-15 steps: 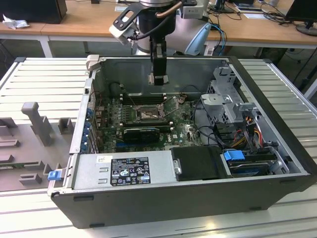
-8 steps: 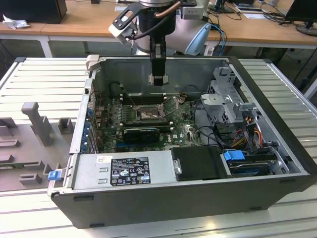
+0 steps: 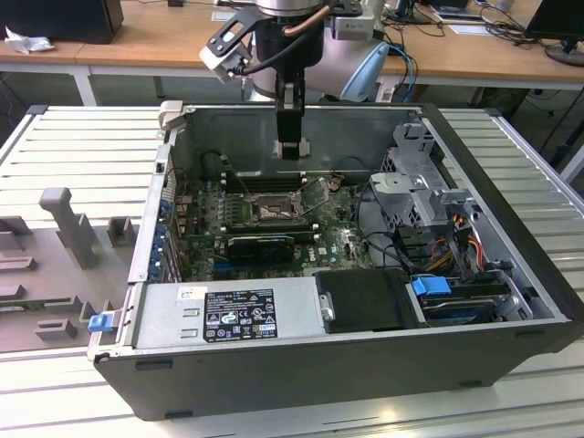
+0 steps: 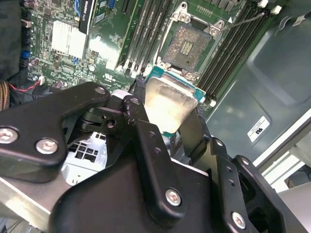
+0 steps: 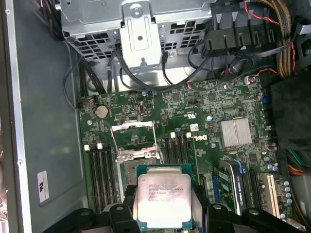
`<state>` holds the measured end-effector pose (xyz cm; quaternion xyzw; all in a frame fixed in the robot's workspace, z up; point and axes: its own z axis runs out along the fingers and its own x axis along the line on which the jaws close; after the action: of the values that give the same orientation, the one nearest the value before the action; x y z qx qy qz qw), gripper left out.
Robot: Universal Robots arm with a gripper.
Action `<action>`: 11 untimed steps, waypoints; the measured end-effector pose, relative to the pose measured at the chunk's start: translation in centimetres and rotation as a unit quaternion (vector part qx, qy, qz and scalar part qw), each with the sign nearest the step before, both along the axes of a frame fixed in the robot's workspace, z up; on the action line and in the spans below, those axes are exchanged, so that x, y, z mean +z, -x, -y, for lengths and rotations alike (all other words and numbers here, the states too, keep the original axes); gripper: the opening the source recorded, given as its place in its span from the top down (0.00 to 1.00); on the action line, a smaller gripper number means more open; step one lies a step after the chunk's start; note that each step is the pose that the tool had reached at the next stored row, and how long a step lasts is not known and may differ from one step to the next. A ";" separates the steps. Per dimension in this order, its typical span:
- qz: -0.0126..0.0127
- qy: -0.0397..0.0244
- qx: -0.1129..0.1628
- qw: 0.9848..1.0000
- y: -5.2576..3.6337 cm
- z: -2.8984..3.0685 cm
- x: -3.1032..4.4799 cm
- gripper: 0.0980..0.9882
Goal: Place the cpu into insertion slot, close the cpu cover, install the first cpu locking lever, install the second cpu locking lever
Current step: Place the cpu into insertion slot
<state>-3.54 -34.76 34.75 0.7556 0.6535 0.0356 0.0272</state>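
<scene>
**Now: chip held over the open socket**

In the upper middle of the exterior view, the gripper (image 3: 291, 146) hangs down into the open computer case (image 3: 365, 365), above the green motherboard (image 3: 338, 242) and clear of it. In both wrist views its black fingers (image 5: 127, 206) are drawn in to the width of the cpu (image 5: 163, 199) and pinch it by two opposite edges. The chip's pale silver face is turned towards the cameras, and its green border shows around that face.

The insertion slot (image 5: 130, 167) lies on the board below the chip, its grey middle bare in the second wrist view (image 4: 187, 46); the held chip is apart from it. In the exterior view the slot (image 3: 272, 210) sits close to the frame's centre. The cpu cover (image 5: 131, 125) stands swung open at the slot's edge. Long black memory slots (image 5: 99, 170) run along either side of the socket.
</scene>
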 end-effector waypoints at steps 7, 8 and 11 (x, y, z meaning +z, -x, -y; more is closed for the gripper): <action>0.000 0.000 -0.003 1.000 0.00 0.00 -0.26 0.52; 0.000 0.000 -0.005 1.000 0.00 0.00 -0.27 0.52; 0.000 0.000 -0.013 1.000 0.00 0.00 -0.28 0.52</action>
<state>-3.55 -34.76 34.47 0.7639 0.6437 0.0352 0.0276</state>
